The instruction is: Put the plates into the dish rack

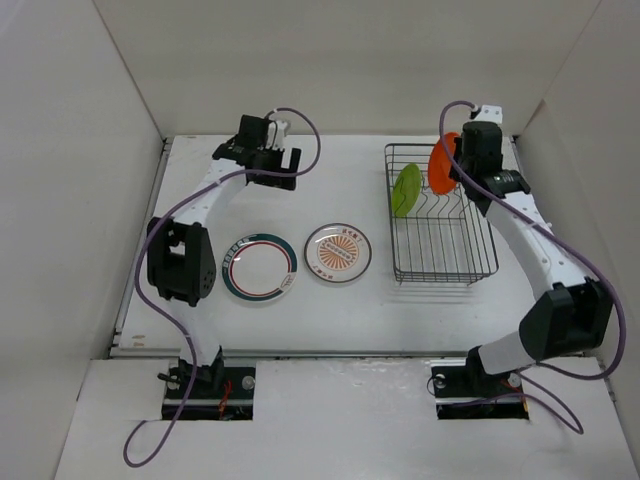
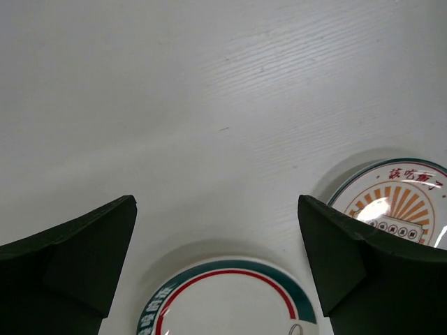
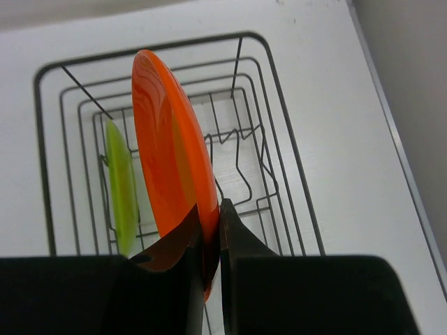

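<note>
We lower the orange plate (image 3: pixel 167 139), pinched edgewise by the closed right gripper (image 3: pixel 209 216), squarely between the rack (image 1: pixel 440 240) prongs; the left gripper (image 2: pixel 216 202) gapes empty.

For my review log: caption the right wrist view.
Right gripper holds orange plate on edge over dish rack, beside racked green plate.

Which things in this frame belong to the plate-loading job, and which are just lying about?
Job: dish rack; lime green plate, standing in it; orange plate, held by the right gripper over the rack; green-red rimmed plate and orange-patterned plate, flat on the table.
Just there: only the arms' purple cables.
</note>
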### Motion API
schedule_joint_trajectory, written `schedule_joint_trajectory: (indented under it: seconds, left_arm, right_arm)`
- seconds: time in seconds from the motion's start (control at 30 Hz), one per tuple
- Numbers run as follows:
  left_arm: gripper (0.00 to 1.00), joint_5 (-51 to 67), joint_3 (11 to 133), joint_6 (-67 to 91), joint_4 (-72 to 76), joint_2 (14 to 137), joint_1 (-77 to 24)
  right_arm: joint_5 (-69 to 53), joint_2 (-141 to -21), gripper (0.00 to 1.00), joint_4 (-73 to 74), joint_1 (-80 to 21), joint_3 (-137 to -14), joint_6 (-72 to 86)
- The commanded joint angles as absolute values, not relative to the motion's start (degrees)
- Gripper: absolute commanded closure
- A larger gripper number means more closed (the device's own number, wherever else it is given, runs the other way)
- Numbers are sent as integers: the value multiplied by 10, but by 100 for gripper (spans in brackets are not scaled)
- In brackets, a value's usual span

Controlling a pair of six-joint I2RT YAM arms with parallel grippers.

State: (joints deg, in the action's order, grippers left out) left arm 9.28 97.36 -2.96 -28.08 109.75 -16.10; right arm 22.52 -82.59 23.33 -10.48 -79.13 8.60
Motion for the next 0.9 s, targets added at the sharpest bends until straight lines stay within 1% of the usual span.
schedule_joint_trajectory:
  seconds: [0.0,0.27,0.4,0.63,0.7,0.73,0.77,0.83,0.87]
  left_arm:
    - [0,61,948,-47,-276,1005,-128]
    - [0,61,891,-76,-289,939,-30]
    - [0,55,843,-87,-289,918,14]
    - [0,98,740,-112,-277,882,70]
    - [0,110,707,-112,-277,876,76]
    - [0,121,695,-112,-277,869,82]
    - [0,128,672,-118,-277,869,82]
    - [0,149,651,-118,-277,857,82]
    - [0,156,643,-123,-272,857,89]
  right_arm:
    - [250,-842,100,220,-102,-802,76]
    - [238,-900,100,220,-102,-816,70]
    - [227,-918,100,214,-102,-821,70]
    - [227,-937,100,208,-113,-816,70]
    - [227,-947,94,208,-119,-816,70]
    - [227,-947,88,208,-120,-821,70]
    - [227,-947,66,208,-125,-821,70]
    - [227,-953,59,208,-132,-821,70]
    - [233,-953,46,214,-132,-821,76]
